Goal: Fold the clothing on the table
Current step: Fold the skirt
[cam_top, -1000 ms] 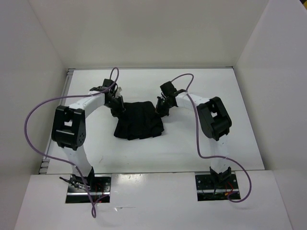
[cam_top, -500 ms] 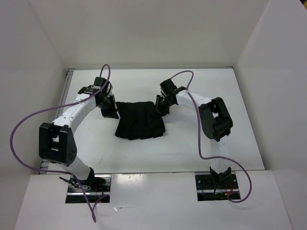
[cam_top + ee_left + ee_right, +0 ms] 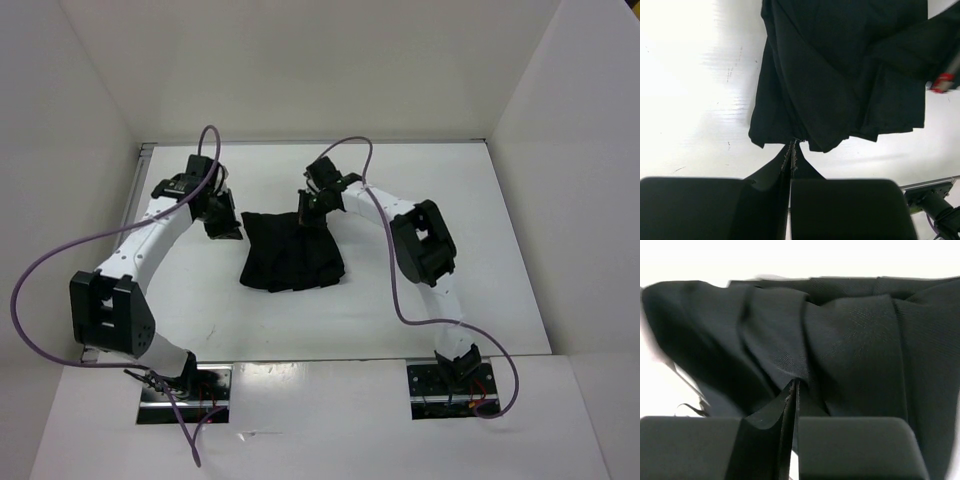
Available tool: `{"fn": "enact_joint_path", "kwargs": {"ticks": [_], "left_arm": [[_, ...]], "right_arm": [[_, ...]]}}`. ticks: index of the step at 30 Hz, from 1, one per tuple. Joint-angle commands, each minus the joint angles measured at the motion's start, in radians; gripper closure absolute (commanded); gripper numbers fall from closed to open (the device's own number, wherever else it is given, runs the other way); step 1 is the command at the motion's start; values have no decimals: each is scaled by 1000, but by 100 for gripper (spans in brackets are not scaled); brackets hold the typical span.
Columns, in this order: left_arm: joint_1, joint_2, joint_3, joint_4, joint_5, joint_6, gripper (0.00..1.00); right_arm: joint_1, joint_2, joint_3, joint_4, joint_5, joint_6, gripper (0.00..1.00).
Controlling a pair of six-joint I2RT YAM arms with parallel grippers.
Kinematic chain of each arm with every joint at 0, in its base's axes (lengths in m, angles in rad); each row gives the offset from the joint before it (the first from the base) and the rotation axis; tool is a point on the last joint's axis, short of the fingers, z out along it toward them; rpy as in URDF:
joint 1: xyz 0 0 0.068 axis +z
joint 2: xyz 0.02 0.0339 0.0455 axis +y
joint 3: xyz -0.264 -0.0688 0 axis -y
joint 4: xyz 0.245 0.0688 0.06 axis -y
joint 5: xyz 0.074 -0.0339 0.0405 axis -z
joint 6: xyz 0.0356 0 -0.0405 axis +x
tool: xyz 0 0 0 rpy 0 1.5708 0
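Observation:
The clothing [image 3: 290, 255] is a black pleated garment lying rumpled in the middle of the white table [image 3: 450, 290]. My left gripper [image 3: 228, 230] sits just left of its far left corner. In the left wrist view that gripper [image 3: 792, 143] is shut, its tips right at the edge of the clothing [image 3: 840, 75], and I see nothing between them. My right gripper [image 3: 307, 218] is over the garment's far edge. In the right wrist view it [image 3: 795, 383] is shut on a pinched fold of the clothing [image 3: 855, 340], whose creases run to the tips.
White upright walls [image 3: 560, 110] stand on three sides of the table. Purple cables [image 3: 60, 250] loop off both arms. The arm bases [image 3: 180, 385] sit at the near edge. Part of the right arm with a red mark [image 3: 941, 82] shows at the left wrist view's right edge.
The left arm has swung left, taking its shut gripper off the garment's far left corner. The right gripper has moved left from the garment's right corner onto its far edge.

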Motion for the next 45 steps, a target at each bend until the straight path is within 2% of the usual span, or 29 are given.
{"fn": "enact_joint_path", "kwargs": {"ticks": [1, 3, 9, 17, 20, 24, 28, 29, 30, 32, 33, 36, 37, 41, 44, 45], "left_arm": [[26, -51, -2, -8, 2, 15, 100], [38, -72, -2, -17, 13, 15, 100], [69, -106, 30, -26, 32, 6, 100], [112, -218, 50, -46, -5, -13, 100], [121, -238, 50, -46, -5, -13, 100], [121, -247, 15, -28, 54, -13, 98], [121, -273, -38, 25, 122, -2, 95], [121, -287, -54, 37, 131, -2, 83], [121, -296, -72, 51, 131, 9, 73], [121, -330, -144, 84, 142, 18, 59], [121, -345, -170, 103, 142, 18, 41], [121, -446, -287, 156, 153, 6, 22], [121, -507, -317, 172, 166, -9, 12], [121, -594, -434, 216, 220, -40, 4], [102, -585, -477, 258, 271, -63, 0], [102, -576, -477, 279, 288, -74, 0]], "right_arm": [[41, 29, 28, -4, -33, -6, 97], [70, 29, 28, -13, -45, -6, 100], [188, -31, 38, 7, -119, -6, 100], [297, -79, 150, 36, -119, -30, 100], [297, -91, 150, 27, -84, -42, 98], [288, -135, 164, -97, 115, -55, 97], [243, -242, 75, -149, 206, -55, 88], [234, -275, 6, -149, 218, -41, 68], [223, -310, -37, -140, 234, -41, 54], [191, -425, -187, -105, 292, 2, 38], [177, -465, -241, -91, 313, 17, 35], [142, -628, -462, -38, 393, 104, 27], [131, -701, -558, -28, 424, 135, 25], [142, -832, -717, 10, 445, 290, 26], [206, -887, -717, -11, 539, 347, 26], [238, -927, -732, 24, 539, 347, 22]]}}
